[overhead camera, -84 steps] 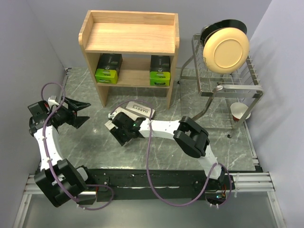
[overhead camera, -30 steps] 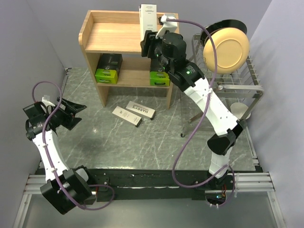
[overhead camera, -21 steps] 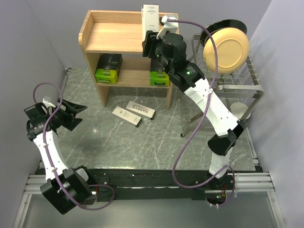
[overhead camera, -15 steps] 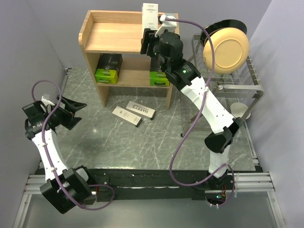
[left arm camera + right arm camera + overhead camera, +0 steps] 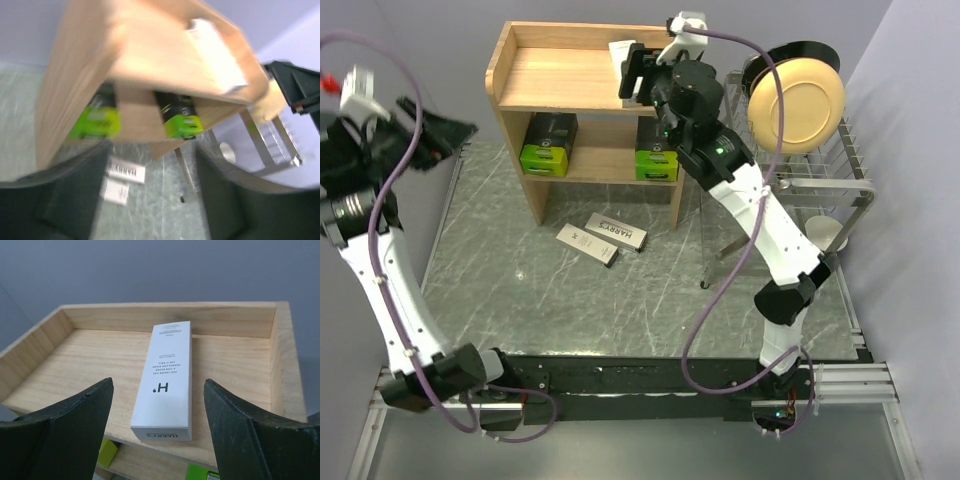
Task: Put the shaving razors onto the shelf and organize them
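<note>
Right gripper (image 5: 157, 387), jaws now apart, has released the box (image 5: 165, 375) flat atop the shelf (image 5: 100, 370). Two more boxes (image 5: 617, 231) wait below.

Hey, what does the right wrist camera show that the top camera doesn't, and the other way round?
Only the right wrist view shows the H' logo and small print on the white razor box, which lies flat between the right tool's open fingers, clear of both. Only the top view shows two slim razor boxes on the table, one beside the other, the dish rack with its plate, and the left tool. Both show the wooden shelf with that box on top.
</note>
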You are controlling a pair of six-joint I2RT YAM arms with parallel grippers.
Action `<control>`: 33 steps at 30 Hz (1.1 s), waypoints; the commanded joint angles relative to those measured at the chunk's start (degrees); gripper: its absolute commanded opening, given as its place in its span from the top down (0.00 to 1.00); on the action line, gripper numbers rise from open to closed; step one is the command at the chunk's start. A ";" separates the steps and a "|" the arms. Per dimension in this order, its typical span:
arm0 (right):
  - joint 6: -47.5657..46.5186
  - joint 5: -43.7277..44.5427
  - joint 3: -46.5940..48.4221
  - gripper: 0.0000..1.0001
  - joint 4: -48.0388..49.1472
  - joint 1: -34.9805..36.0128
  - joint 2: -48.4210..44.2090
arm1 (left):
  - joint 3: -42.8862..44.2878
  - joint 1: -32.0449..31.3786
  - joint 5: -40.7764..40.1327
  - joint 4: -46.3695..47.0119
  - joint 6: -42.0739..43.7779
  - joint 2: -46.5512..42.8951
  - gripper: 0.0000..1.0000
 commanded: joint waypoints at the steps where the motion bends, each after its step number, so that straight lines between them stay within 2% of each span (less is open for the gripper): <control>1: -3.88 1.94 -2.68 0.20 7.11 0.93 -10.24 | 8.69 -7.76 1.91 7.15 3.68 4.53 0.55; 3: -4.86 1.86 -9.76 0.20 11.56 0.76 -13.23 | 9.75 -12.77 1.55 10.14 4.12 5.86 0.77; 4: -8.60 1.25 -13.38 0.20 13.86 0.84 -17.16 | 10.27 -14.53 0.42 10.67 3.95 7.69 0.96; 5: -9.68 0.63 -17.15 0.20 15.45 0.85 -19.12 | 12.19 -17.86 -0.72 10.85 4.03 8.67 0.99; 6: -10.48 0.28 -23.37 0.21 18.86 0.85 -20.79 | 13.43 -19.63 -2.13 10.15 4.56 9.89 0.99; 10: -9.71 1.32 -30.01 0.22 16.00 0.76 -25.98 | 22.92 -28.85 -11.00 6.55 9.03 19.01 0.99; 14: -10.57 0.19 -39.04 0.21 12.56 0.67 -30.64 | 31.88 -37.99 -27.49 5.66 10.10 26.50 0.99; 20: -13.56 1.42 -45.13 0.20 10.72 -2.22 -35.31 | 38.40 -42.32 -43.95 5.49 8.61 36.62 0.99; 29: -10.23 1.16 -49.53 0.20 8.61 -9.43 -37.94 | 42.09 -45.57 -41.78 9.09 7.46 44.70 0.99; 33: -8.91 0.45 -51.47 0.20 8.08 -11.63 -38.82 | 43.50 -48.12 -43.18 9.80 8.08 47.34 0.99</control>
